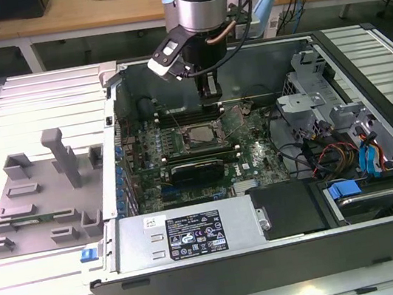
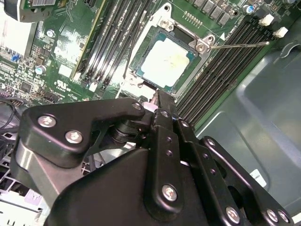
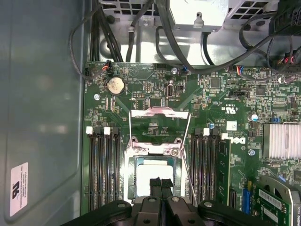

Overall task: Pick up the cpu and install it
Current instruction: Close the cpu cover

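The cpu (image 2: 167, 63) was a small, thin, flat square chip with a silvery-grey metal top plate. The plate looked pale and faintly smudged toward its middle, and a narrow green rim showed around it. It lay flat with the plate facing up, seated in the socket (image 2: 162, 22) and lined up squarely with the socket's metal frame. Its upper face was exposed. The socket sat on the green motherboard (image 2: 61, 70), with rows of dark memory slots (image 2: 113, 33) running along two opposite sides of the chip. In the first wrist view, the end effector (image 3: 160, 184) covered part of one edge of the chip.
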You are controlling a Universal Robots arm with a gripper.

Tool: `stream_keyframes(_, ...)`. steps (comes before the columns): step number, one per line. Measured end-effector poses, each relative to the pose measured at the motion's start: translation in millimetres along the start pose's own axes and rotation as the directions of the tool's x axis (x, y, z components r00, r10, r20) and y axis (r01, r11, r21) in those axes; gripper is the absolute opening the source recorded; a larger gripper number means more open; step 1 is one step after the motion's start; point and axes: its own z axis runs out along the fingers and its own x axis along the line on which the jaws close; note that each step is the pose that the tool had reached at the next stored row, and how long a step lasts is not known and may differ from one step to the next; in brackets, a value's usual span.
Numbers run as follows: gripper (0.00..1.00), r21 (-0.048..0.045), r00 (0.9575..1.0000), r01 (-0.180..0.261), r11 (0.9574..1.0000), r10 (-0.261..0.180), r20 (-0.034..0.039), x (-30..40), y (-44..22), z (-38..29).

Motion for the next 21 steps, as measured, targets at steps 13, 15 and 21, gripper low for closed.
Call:
stream_keyframes(13, 0.11, 0.0000, 1.0000, 0.000, 1.0000, 0.000, 0.0000, -0.3, 12.8, 0.3)
stream_keyframes(15, 0.11, 0.0000, 1.0000, 0.000, 1.0000, 0.000, 0.0000, -0.3, 14.8, 0.4)
stream_keyframes(21, 0.11, 0.0000, 1.0000, 0.000, 1.0000, 0.000, 0.0001, -0.6, 28.7, 0.7)
